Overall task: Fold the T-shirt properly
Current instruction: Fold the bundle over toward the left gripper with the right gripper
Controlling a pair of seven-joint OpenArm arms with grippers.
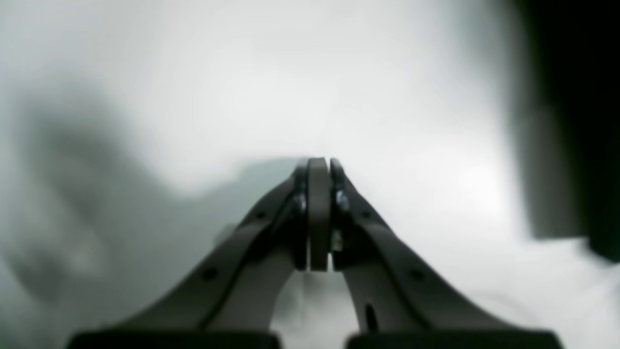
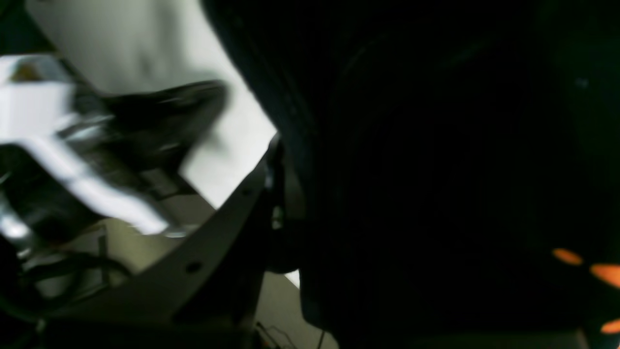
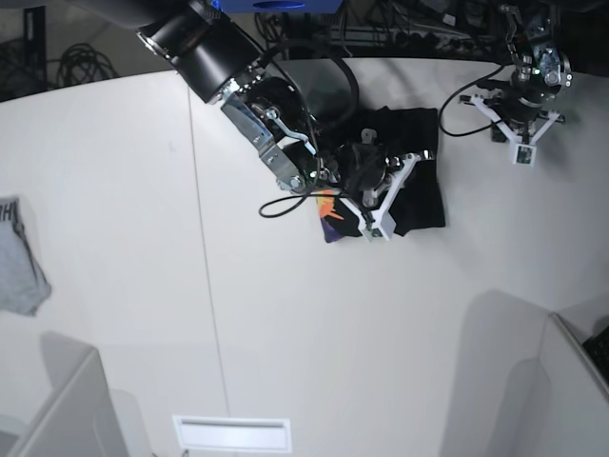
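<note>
Between the right fingers point(image 2: 283, 194) a dark edge of the T-shirt point(image 3: 404, 171) appears pinched: the right wrist view shows black cloth filling the frame right up against the one finger that is visible, with a few orange flecks of the print at the lower right, so the grip looks closed on fabric, though the far finger is hidden behind the cloth. Out from there, the right arm point(image 3: 224, 62) reaches in from the top of the base view, left of centre, and hangs low over the garment, which lies as a compact, partly folded dark bundle on the white surface point(image 3: 285, 333), a bit of orange and purple print peeking out at its left edge. The left fingers point(image 1: 319, 213) are pressed flat together with nothing between them, and that arm sits well apart, beyond the shirt's right side. A small grey garment point(image 3: 17, 262) lies at the surface's left edge, away from the work. My reading is that a fold is under way, the right arm carrying a gripped edge across. The next move would call for laying that edge squarely onto the bundle before letting go, keeping the layers from dragging or bunching
</note>
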